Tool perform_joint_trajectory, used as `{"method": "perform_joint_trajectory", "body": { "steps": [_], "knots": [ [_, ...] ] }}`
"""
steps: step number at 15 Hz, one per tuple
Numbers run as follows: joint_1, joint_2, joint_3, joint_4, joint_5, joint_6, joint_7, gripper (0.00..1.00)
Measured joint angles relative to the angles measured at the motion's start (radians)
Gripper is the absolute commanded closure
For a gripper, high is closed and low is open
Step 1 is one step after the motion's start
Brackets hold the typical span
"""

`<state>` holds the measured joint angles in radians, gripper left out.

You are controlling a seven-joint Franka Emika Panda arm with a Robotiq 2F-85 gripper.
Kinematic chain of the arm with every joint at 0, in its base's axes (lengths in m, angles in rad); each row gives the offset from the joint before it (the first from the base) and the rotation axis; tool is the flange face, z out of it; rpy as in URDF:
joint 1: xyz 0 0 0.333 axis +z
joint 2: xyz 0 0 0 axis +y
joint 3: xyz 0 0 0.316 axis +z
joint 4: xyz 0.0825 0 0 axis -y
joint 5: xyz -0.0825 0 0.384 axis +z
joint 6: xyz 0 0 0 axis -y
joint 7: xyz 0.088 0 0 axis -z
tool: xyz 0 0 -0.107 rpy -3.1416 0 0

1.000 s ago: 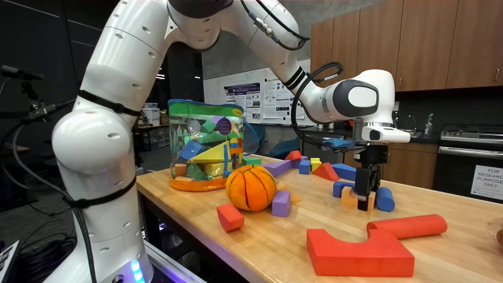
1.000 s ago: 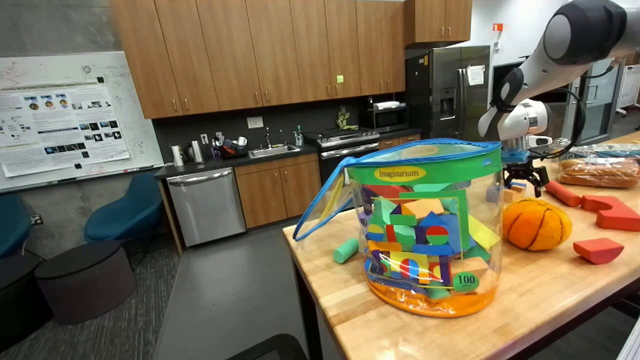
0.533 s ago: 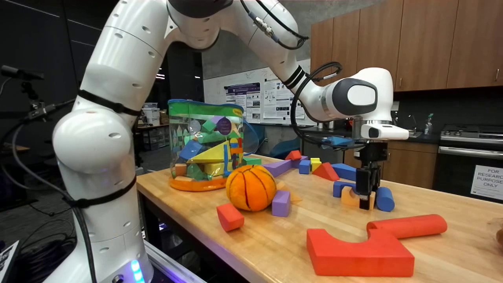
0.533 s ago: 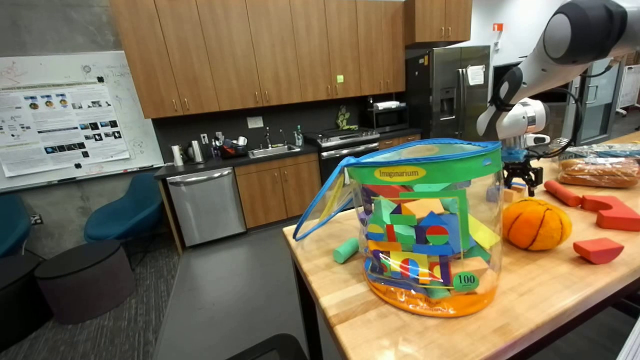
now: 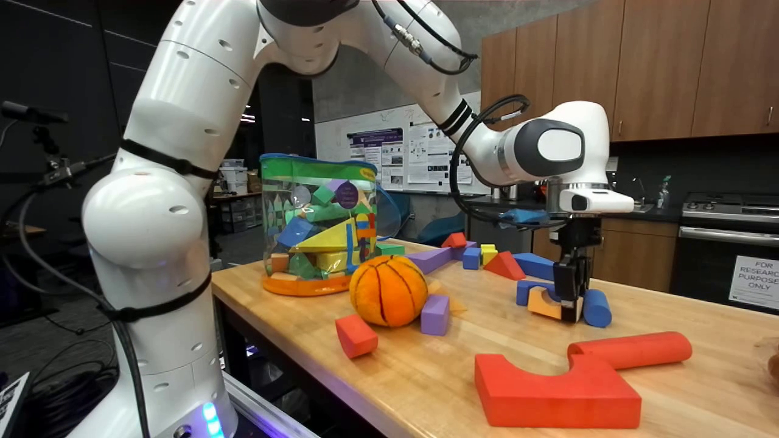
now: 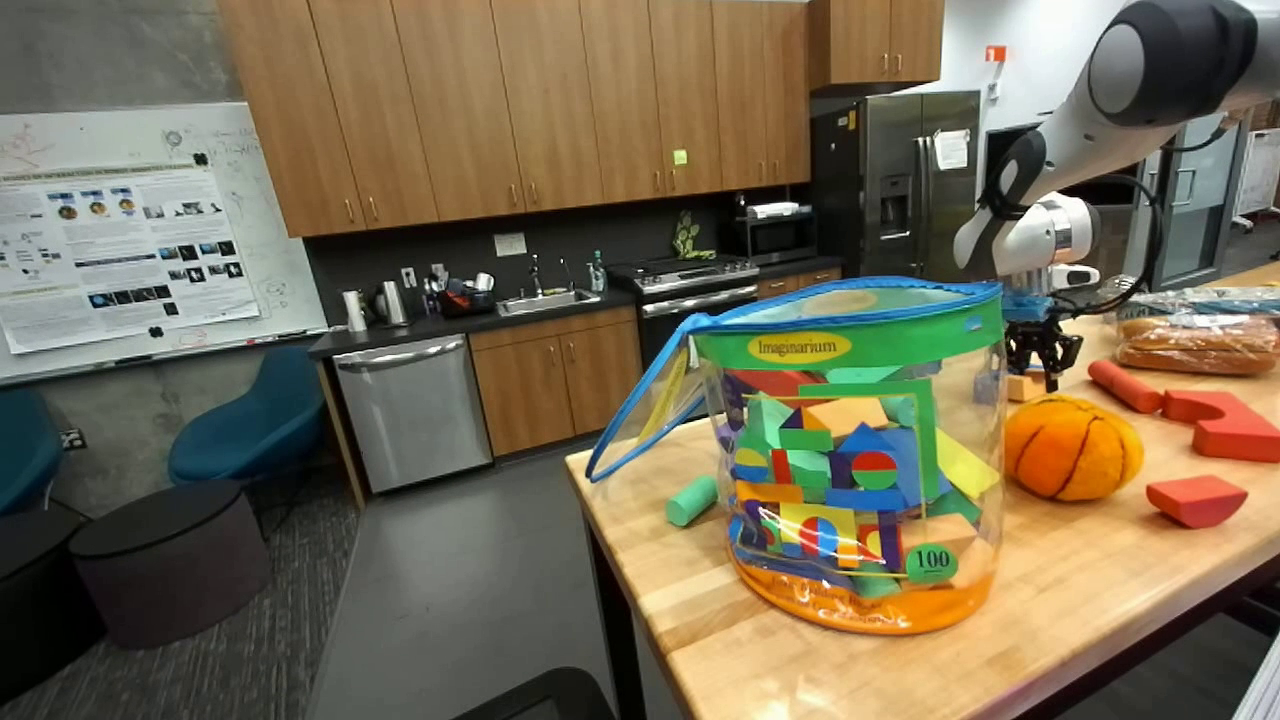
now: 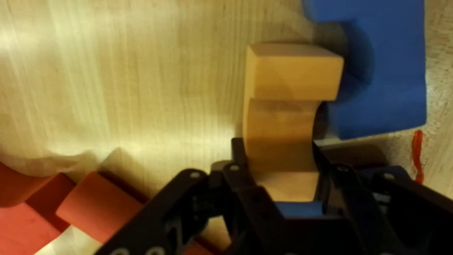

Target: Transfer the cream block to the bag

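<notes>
The cream block [image 7: 283, 134] fills the space between my fingers in the wrist view, its notched side facing up. My gripper [image 7: 276, 150] is shut on it, one finger against each long side, near one end. In an exterior view the cream block [image 5: 543, 303] shows beside the near finger of the gripper [image 5: 572, 309], at table level; whether it touches the table I cannot tell. The bag [image 6: 870, 345] stands upright near the table's end with its top unzipped and many blocks inside. It also shows as the bag [image 5: 304, 167] beyond the orange ball, well away from my gripper.
A blue arch block [image 7: 389, 81] lies close beside the held block. A blue cylinder [image 5: 597, 308] is on its other side. The orange ball [image 5: 389, 291] and a purple block [image 5: 435, 315] sit between gripper and bag. Red pieces [image 5: 560, 395] lie nearer the camera.
My fingers have closed from wide apart onto the cream block. The hand has moved slightly, and the block has shifted a little. The bag and the other blocks have stayed put.
</notes>
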<state>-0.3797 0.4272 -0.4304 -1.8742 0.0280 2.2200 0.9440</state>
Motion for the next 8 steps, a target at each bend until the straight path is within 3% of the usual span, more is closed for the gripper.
{"method": "perform_joint_trajectory", "body": {
  "steps": [8],
  "knots": [
    [-0.010, -0.155, -0.025, 0.008, -0.047, -0.069, -0.176, 0.84]
  ]
}}
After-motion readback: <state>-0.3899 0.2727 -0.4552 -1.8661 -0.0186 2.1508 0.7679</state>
